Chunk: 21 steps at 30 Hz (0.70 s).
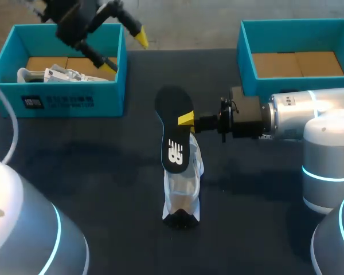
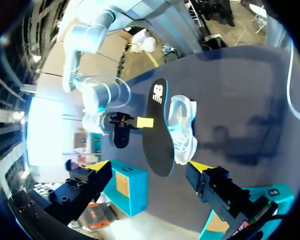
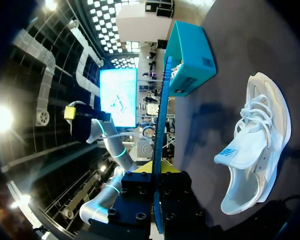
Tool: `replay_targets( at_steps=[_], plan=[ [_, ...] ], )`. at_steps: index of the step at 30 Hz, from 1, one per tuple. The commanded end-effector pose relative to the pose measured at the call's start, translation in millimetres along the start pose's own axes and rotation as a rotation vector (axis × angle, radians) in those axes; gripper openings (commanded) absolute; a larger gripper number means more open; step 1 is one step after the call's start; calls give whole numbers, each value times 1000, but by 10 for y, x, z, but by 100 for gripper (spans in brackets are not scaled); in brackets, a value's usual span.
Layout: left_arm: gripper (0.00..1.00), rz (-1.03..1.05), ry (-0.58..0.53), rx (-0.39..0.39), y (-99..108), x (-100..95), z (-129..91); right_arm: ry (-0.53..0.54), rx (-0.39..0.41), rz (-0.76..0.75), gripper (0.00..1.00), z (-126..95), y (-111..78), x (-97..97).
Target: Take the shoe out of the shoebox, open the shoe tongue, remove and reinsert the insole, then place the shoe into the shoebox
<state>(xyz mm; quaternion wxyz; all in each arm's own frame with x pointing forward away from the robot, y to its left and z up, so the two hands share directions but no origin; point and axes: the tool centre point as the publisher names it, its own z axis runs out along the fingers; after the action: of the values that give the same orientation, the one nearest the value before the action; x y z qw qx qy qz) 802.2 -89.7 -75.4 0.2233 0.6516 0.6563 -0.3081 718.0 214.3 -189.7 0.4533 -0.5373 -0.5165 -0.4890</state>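
Observation:
My right gripper (image 1: 186,119) is shut on a black insole (image 1: 175,129) with a blue edge and holds it in the air above the table's middle. The insole shows edge-on between the fingers (image 3: 162,125) in the right wrist view. Under it a white shoe (image 1: 182,183) lies on the dark table, laces and tongue visible (image 3: 255,145). My left gripper (image 1: 126,52) hangs open and empty above the left teal shoebox (image 1: 69,100). From its own view, it (image 2: 149,165) looks down at the insole (image 2: 157,135) and the shoe (image 2: 182,127) from well above.
A second white shoe (image 1: 57,74) lies inside the left shoebox. The right teal shoebox (image 1: 246,57) stands at the back right with only its cardboard floor showing. My right arm (image 1: 309,114) stretches in just in front of that box.

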Motion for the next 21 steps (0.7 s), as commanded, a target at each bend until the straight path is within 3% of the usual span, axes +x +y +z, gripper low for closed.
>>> replay_targets(
  at_steps=[1, 13, 21],
  plan=[
    [100, 18, -496, -39, -69, 132, 44, -4, 1, 1, 0, 10, -4, 7],
    [100, 71, -652, -37, -96, 352, 168, -4, 1, 1, 0, 10, -4, 7],
    [100, 67, -653, -30, -93, 365, 165, -4, 1, 1, 0, 10, -4, 7]
  ],
)
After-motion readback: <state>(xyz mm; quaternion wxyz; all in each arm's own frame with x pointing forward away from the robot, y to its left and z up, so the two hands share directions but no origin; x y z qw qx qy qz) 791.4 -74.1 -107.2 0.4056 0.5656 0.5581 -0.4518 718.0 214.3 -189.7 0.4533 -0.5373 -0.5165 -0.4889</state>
